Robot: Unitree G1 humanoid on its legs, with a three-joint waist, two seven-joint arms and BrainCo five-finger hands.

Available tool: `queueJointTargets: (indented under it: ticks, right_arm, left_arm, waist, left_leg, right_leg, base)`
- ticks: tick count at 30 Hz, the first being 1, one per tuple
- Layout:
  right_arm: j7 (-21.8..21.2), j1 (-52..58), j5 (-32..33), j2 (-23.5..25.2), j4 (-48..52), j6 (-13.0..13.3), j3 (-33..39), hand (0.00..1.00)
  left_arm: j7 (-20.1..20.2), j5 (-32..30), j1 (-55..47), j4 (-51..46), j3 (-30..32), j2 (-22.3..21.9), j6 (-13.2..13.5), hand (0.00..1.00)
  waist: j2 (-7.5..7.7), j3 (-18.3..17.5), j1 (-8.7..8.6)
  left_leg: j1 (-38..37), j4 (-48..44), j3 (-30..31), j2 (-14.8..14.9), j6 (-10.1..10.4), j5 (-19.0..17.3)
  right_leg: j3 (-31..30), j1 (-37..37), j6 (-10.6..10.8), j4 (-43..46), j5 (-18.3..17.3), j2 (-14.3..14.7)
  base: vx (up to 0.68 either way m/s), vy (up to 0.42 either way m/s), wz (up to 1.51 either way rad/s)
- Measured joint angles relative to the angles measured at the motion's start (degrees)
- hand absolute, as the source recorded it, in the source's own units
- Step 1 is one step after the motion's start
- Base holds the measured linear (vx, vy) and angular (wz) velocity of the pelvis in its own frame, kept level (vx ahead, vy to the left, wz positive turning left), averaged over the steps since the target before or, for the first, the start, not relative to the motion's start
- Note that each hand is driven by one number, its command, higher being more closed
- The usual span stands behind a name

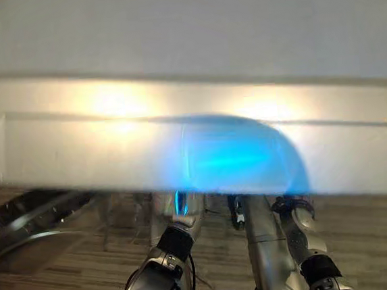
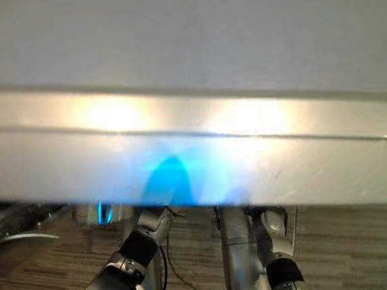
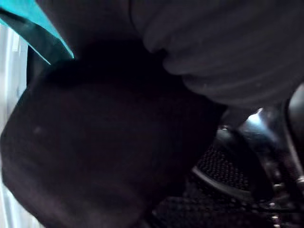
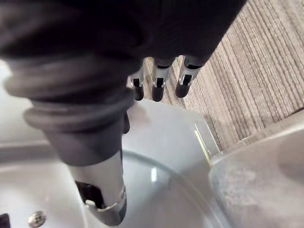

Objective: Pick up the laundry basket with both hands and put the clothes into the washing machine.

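A pale solid wall, which I am taking for the washing machine [image 1: 78,148], is stretching across the middle of both eye views, very close to the camera. A blue light [image 1: 238,156] is reflecting off it near the centre. Both arms are showing at the bottom edge, their hands disappearing below the machine's front edge, above the wood-grain floor [image 1: 371,238]. At the lower left a chrome ring is showing, probably the open washing machine door [image 1: 21,231].

In the left wrist view the left hand [image 3: 223,42] is sitting against a dark garment [image 3: 95,142] that is hiding its grasp, so I cannot tell whether it is gripping. In the right wrist view the right hand [image 4: 156,84] is holding its fingers straight and side by side, its thumb [image 4: 107,190] apart, wrapping nothing. It is lying beside a white surface [image 4: 166,137] that I cannot assign to the basket or the machine.

I am judging the step in hand to be bringing the load to the drum. The machine is blocking the view ahead, so the approach should be slow and aimed toward that lower-left door. The straight-fingered right hand is looking like the weaker support and may be letting the wall slip.
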State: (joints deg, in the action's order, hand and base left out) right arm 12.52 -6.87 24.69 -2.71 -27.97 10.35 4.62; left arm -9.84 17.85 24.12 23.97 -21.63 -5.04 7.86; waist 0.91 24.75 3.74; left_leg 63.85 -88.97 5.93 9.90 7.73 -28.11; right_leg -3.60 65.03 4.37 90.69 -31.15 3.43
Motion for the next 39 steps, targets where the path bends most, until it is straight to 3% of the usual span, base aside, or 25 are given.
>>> queueJointTargets:
  ticks: [2,3,4,7,8,9,11,14,16,19,22,24,26,30,35,37,39]
  right_arm:
    - [-0.1,-0.4,-0.1,-0.1,-0.5,0.0,0.0,0.00]
    - [-0.3,-1.0,-0.1,-0.1,-1.0,0.0,0.0,0.00]
    - [-0.4,-1.8,-0.1,0.1,-1.5,-0.1,-0.2,0.00]
    - [-1.6,-2.3,-0.6,0.3,-5.1,-0.3,-1.3,0.00]
    - [-1.8,-1.7,-0.7,0.6,-8.2,-0.6,-1.3,0.00]
    - [-2.0,-1.5,-0.7,0.7,-8.9,-0.6,-1.3,0.00]
    - [-3.0,1.8,-1.4,1.6,-12.8,-0.9,-1.6,0.00]
    - [-4.6,6.7,-3.1,2.2,-16.8,-1.9,-2.7,0.00]
    - [-5.2,9.0,-3.6,2.1,-18.7,-2.2,-2.6,0.00]
    - [-5.3,11.3,-3.9,2.3,-19.5,-2.9,0.7,0.00]
    - [-5.4,11.3,-3.6,2.5,-22.4,-3.1,5.2,0.00]
    - [-6.3,11.3,-2.6,2.7,-26.9,-3.4,7.7,0.00]
    - [-6.5,10.7,-2.3,2.1,-30.6,-3.9,10.7,0.00]
    - [-6.6,10.0,-2.0,1.9,-33.3,-4.4,11.4,0.00]
    - [-6.6,8.8,-1.7,2.2,-33.6,-4.6,11.0,0.00]
    - [-6.7,8.8,-1.6,2.7,-32.9,-4.6,9.4,0.00]
    - [-7.0,9.0,-1.6,3.5,-30.3,-4.5,7.9,0.00]
  left_arm:
    - [0.6,0.1,-0.9,-1.8,0.0,0.3,0.1,1.00]
    - [0.9,0.3,-1.2,-2.0,0.1,0.8,0.1,1.00]
    - [1.1,0.7,-1.6,-2.0,0.1,1.1,0.1,1.00]
    - [2.2,1.9,-4.9,-2.0,-0.2,1.3,-0.2,1.00]
    - [2.4,2.2,-7.1,-1.9,-0.2,1.7,-0.1,1.00]
    - [2.5,2.5,-7.4,-1.9,-0.2,1.8,-0.2,1.00]
    - [3.5,4.3,-10.7,-1.9,0.0,2.3,-0.1,1.00]
    - [3.6,5.3,-15.8,-1.8,-0.2,3.1,-0.4,1.00]
    - [3.7,5.3,-18.3,-1.7,-0.2,3.2,-1.3,1.00]
    - [4.9,5.2,-21.2,-1.6,-1.2,3.6,-2.6,1.00]
    - [6.2,5.2,-23.1,-0.6,-2.3,3.9,-3.0,1.00]
    - [7.3,5.2,-24.4,1.9,-2.8,5.4,-3.0,1.00]
    - [8.3,5.1,-24.3,3.2,-3.0,5.8,-2.8,1.00]
    - [9.1,5.1,-24.2,3.2,-3.0,7.7,-2.2,1.00]
    - [9.9,5.1,-24.2,3.2,-2.7,9.5,-2.0,1.00]
    - [9.8,5.1,-24.2,3.2,-2.7,9.7,-1.9,1.00]
    - [9.7,5.1,-24.0,2.7,-2.9,9.6,-1.8,1.00]
  waist:
    - [0.08,0.0,0.41]
    - [0.13,-0.1,0.41]
    - [0.16,-0.1,0.44]
    - [0.17,-0.2,0.86]
    - [0.22,-0.5,1.85]
    - [0.19,-0.9,1.86]
    - [0.40,-5.1,1.89]
    - [0.51,-10.2,1.65]
    - [0.13,-11.7,1.53]
    - [0.24,-13.5,1.36]
    - [0.38,-16.4,1.05]
    - [0.50,-21.5,-0.23]
    - [-0.77,-23.2,-0.78]
    - [-1.20,-23.5,-1.41]
    - [-0.40,-23.0,-1.31]
    - [0.51,-22.4,-1.26]
    - [1.56,-21.9,-1.37]
  left_leg:
    - [-0.6,2.5,-0.7,-0.4,-0.4,-0.4]
    - [-1.5,4.2,-0.8,-0.3,-0.3,-1.5]
    - [-3.7,7.8,-1.0,-0.1,0.4,-4.2]
    - [-9.9,14.1,-1.8,0.1,0.6,-2.5]
    - [-16.8,23.3,-3.0,-0.1,0.0,0.7]
    - [-17.9,25.4,-3.3,-0.2,-0.2,1.5]
    - [-26.5,42.4,-4.5,-1.2,-2.3,7.8]
    - [-37.9,61.3,-5.5,-2.1,-3.6,15.3]
    - [-42.3,65.2,-6.0,-1.8,-4.0,18.9]
    - [-45.0,65.0,-6.3,-1.5,-3.5,19.7]
    - [-48.5,69.6,-6.2,-2.2,-2.3,20.8]
    - [-52.6,80.3,-6.1,-2.9,-1.9,25.6]
    - [-56.3,89.3,-6.0,-3.1,-2.0,30.2]
    - [-56.8,91.6,-6.7,-4.1,-2.8,31.5]
    - [-58.0,91.8,-11.0,-5.7,-3.9,31.0]
    - [-57.9,90.2,-12.1,-5.8,-4.7,30.0]
    - [-54.3,81.9,-13.1,-4.9,-4.7,25.0]
  right_leg:
    - [0.0,-0.4,0.0,-1.0,-0.1,-0.7]
    - [0.2,-1.3,-1.0,-2.5,-1.0,-0.7]
    - [0.4,-3.2,-3.6,-5.4,-3.4,-0.6]
    - [0.3,-9.0,-3.8,-11.3,-1.9,-1.0]
    - [1.0,-15.3,-2.8,-20.1,1.4,-2.8]
    - [1.3,-16.3,-2.7,-22.2,2.1,-3.0]
    - [3.7,-24.8,-2.7,-38.4,8.6,-4.9]
    - [5.6,-35.5,-2.9,-55.9,16.7,-5.9]
    - [6.8,-39.9,-3.5,-59.8,19.2,-6.1]
    - [8.2,-43.8,-3.9,-60.8,19.4,-7.0]
    - [9.0,-47.6,-2.8,-64.5,19.9,-7.7]
    - [9.6,-50.7,-1.8,-72.4,22.5,-7.7]
    - [10.1,-53.5,-1.3,-79.7,26.1,-7.2]
    - [8.8,-55.1,-0.8,-85.6,30.2,-7.2]
    - [4.1,-55.7,0.6,-89.9,33.7,-8.0]
    - [3.1,-55.7,0.8,-89.5,33.9,-8.3]
    - [1.8,-54.4,1.9,-86.9,33.2,-8.4]
  base:
    - [-0.17,-0.008,0.36]
    - [-0.19,0.010,0.10]
    - [-0.24,0.002,0.12]
    - [-0.16,0.006,-0.05]
    - [-0.14,0.027,-0.13]
    - [-0.07,0.031,-0.01]
    - [0.05,0.014,0.15]
    - [0.21,0.000,0.07]
    - [0.26,0.015,-0.04]
    - [0.19,0.046,0.11]
    - [0.11,0.068,0.24]
    - [0.12,0.042,0.20]
    - [0.10,0.058,0.10]
    - [0.01,0.085,-0.19]
    - [-0.01,0.072,-0.39]
    - [-0.04,0.044,-0.32]
    - [-0.05,0.023,-0.23]
